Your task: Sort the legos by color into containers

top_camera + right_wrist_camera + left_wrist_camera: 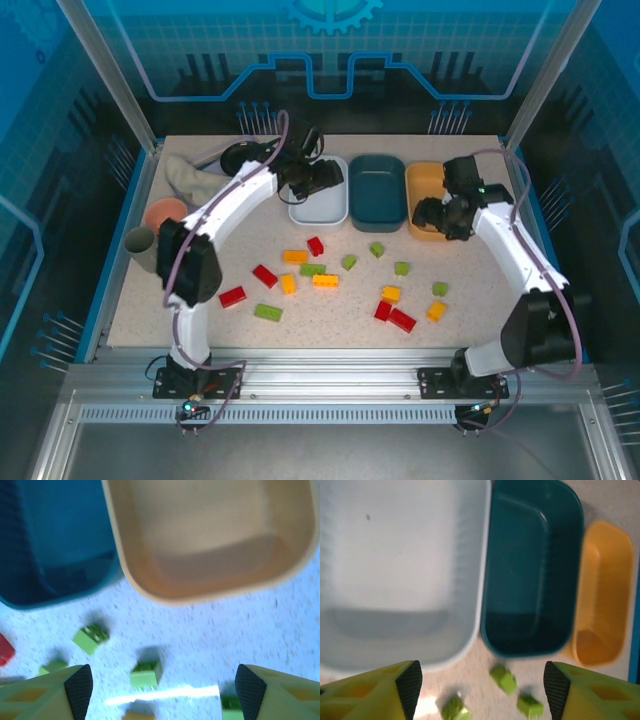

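Three trays stand in a row at the back: white, dark teal and orange. All look empty in the wrist views: white tray, teal tray, orange tray. Red, yellow-orange and green legos lie scattered on the table, among them a red brick and a green brick. My left gripper hovers open over the white tray, with green bricks below it. Open too, my right gripper hangs over the orange tray's near end, above a green brick.
A pink bowl, a grey mug and a crumpled cloth sit at the left edge. More bricks lie nearer the arms, such as a red one and a green one.
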Action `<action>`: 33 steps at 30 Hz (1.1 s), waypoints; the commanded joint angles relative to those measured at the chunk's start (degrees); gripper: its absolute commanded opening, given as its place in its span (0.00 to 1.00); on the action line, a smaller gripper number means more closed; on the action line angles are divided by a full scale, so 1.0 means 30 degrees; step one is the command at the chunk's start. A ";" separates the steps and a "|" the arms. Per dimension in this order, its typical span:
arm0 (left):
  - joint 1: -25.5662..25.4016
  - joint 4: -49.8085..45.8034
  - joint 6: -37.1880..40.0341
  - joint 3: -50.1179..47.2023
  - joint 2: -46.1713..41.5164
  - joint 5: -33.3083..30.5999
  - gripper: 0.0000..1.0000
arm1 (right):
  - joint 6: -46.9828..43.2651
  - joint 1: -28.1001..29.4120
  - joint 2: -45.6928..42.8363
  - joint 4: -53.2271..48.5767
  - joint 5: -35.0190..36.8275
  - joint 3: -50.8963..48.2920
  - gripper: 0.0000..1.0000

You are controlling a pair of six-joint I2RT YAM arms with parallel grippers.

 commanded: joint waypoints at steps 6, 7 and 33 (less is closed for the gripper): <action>-0.2579 0.5018 -0.1057 -1.1024 -0.8511 -0.0176 0.87 | 0.1075 -0.0159 -0.1731 -0.0219 -0.0480 -0.4760 0.80; -0.2884 0.5291 -0.1280 -1.1906 -0.9217 -0.0080 0.88 | 0.1033 -0.0175 -0.1666 0.0012 -0.0490 -0.5124 0.80; -0.4557 0.6525 -0.2996 -1.5807 -1.1740 0.0774 0.91 | 0.0411 -0.1319 0.1632 0.1361 -0.0962 -0.7631 0.51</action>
